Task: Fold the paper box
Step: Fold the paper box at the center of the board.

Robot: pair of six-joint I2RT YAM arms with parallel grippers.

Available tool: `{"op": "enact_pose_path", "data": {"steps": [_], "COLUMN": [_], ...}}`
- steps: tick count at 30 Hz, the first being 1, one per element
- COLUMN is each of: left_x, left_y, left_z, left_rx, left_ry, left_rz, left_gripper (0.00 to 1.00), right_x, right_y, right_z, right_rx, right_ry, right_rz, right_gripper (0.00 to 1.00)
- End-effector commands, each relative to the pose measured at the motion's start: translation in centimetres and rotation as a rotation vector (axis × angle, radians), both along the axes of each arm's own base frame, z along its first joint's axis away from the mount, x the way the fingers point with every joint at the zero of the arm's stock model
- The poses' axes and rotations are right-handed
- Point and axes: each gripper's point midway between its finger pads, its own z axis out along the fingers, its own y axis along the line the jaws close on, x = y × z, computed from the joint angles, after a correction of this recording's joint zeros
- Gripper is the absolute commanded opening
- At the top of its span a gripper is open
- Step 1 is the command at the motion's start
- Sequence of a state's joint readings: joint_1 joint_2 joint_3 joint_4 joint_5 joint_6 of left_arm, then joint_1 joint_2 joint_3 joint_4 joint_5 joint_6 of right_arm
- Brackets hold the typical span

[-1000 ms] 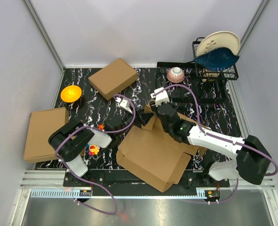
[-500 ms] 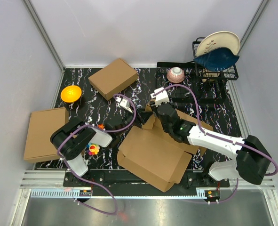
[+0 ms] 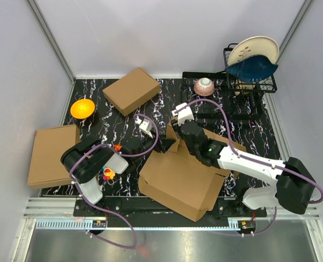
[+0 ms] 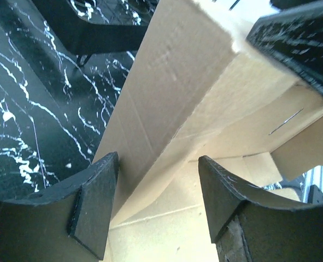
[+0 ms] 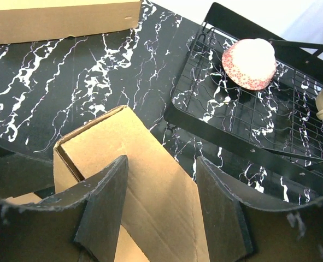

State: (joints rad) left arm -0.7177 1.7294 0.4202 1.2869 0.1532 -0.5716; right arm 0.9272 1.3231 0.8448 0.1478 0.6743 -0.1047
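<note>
The paper box is the big brown die-cut cardboard piece lying partly folded at the table's near centre. Both grippers meet at its far left corner. My left gripper is open, and an upright side flap runs between its fingers, close to the left one, with the box's inner floor below. My right gripper is open too. Its fingers straddle a raised flap seen face-on, without pinching it.
A smaller closed brown box sits at the far left. A flat tan slab overhangs the left edge. An orange bowl, a patterned bowl on a black wire tray and a dish rack with plates surround it.
My left gripper has moved a little nearer to the arm bases along the box's corner, its jaws narrowing then widening. The right gripper shifted slightly left, and the box's left edge moved right.
</note>
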Motion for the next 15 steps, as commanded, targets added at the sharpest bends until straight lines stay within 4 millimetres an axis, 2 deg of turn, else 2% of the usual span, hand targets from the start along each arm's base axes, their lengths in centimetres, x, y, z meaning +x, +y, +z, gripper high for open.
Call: {"op": "enact_pose_path", "data": {"steps": [1, 4, 7, 8, 12, 15], "left_x": [-1.1, -0.9, -0.6, -0.6, -0.4, -0.5], "left_y": [-0.2, -0.4, -0.7, -0.8, -0.9, -0.8], "left_z": [7.6, 7.1, 6.5, 6.4, 5.5, 4.8], "left_rx": [-0.191, -0.175, -0.158, -0.154, -0.132, -0.116], "left_ry": [-0.293, -0.296, -0.298, -0.298, -0.292, -0.285], "left_rz": [-0.048, -0.049, -0.047, -0.048, -0.046, -0.043], "left_gripper": [0.63, 0.62, 0.49, 0.41, 0.31, 0.29], "right_x": [-2.0, -2.5, -2.7, -2.8, -3.0, -3.0], "right_y": [0.8, 0.5, 0.2, 0.2, -0.3, -0.6], "right_z": [-2.9, -3.0, -2.6, -2.4, -1.2, -0.5], "right_rx": [-0.088, -0.109, -0.110, -0.113, -0.112, -0.117], "right_ry": [0.110, 0.137, 0.139, 0.138, 0.122, 0.109], "right_rz": [0.089, 0.098, 0.097, 0.100, 0.097, 0.096], "right_gripper": [0.60, 0.61, 0.61, 0.62, 0.63, 0.64]}}
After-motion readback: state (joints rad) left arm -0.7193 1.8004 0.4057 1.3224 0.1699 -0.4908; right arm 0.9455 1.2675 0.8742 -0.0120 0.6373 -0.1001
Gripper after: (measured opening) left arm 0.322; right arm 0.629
